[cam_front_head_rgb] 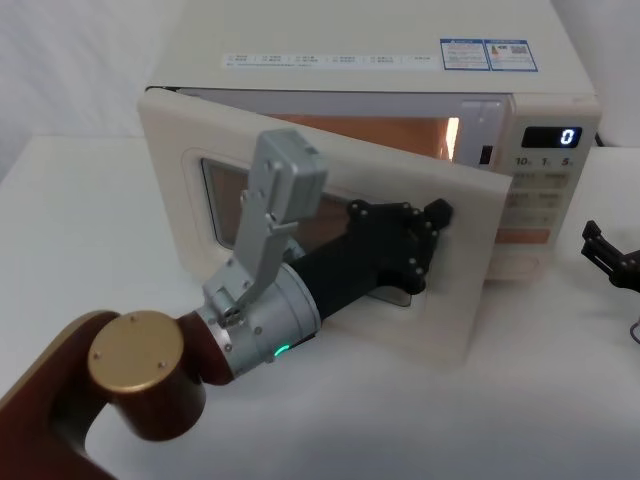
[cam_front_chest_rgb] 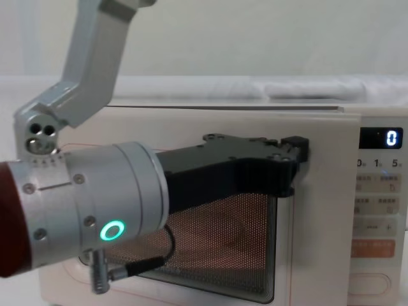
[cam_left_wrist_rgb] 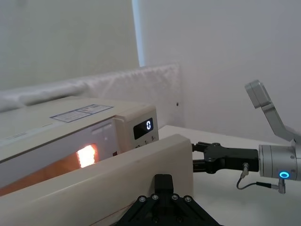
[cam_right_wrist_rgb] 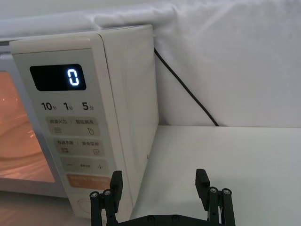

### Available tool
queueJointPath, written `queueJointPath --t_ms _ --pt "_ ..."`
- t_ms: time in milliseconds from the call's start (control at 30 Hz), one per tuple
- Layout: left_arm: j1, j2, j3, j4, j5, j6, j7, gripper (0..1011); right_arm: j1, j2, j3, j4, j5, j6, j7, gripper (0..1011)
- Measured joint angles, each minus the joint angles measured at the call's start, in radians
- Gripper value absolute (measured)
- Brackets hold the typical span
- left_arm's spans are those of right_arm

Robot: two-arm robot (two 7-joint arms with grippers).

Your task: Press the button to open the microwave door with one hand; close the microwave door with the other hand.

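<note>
Head view: microwave door [cam_front_head_rgb: 470, 260] stood partly ajar, cavity lit. Left claw [cam_front_head_rgb: 425, 235] lay against door's outer face, near its free edge; can't tell fingers' state. Right claw [cam_right_wrist_rgb: 160, 188] spread wide, holding nothing, over table [cam_right_wrist_rgb: 235, 160] by control panel [cam_right_wrist_rgb: 70, 136]. Display [cam_right_wrist_rgb: 58, 77] read "0"; below it "10", "1", "5".

Bright, even, soft-shadowed light; orange glow inside the microwave [cam_front_head_rgb: 400, 135].

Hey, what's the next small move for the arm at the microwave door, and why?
Probably keep pushing the door toward the oven. The left gripper rests against the door's outer face near its free edge, and the door stands ajar with the lit cavity showing behind it. The right gripper sits off beside the control panel, out of the way.
</note>
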Motion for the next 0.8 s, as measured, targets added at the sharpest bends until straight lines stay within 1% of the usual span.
queueJointPath --t_ms 200,433,567,600,667,800 --pt "-0.051 -0.005 0.019 0.044 0.019 0.007 -0.018 0 0.0 0.0 0.0 0.0 0.0 0.0 0.0 1002" --pt "-0.1 -0.021 0.026 0.098 0.034 0.01 -0.02 0 0.0 0.0 0.0 0.0 0.0 0.0 0.0 1002" --pt "-0.124 -0.038 0.027 0.132 0.048 0.008 -0.007 0 0.0 0.0 0.0 0.0 0.0 0.0 0.0 1002" --pt "-0.124 -0.038 0.027 0.132 0.048 0.008 -0.007 0 0.0 0.0 0.0 0.0 0.0 0.0 0.0 1002" --pt "-0.138 -0.054 0.029 0.156 0.064 0.006 0.008 0 0.0 0.0 0.0 0.0 0.0 0.0 0.0 1002" --pt "-0.148 -0.069 0.031 0.177 0.08 0.004 0.023 0 0.0 0.0 0.0 0.0 0.0 0.0 0.0 1002"
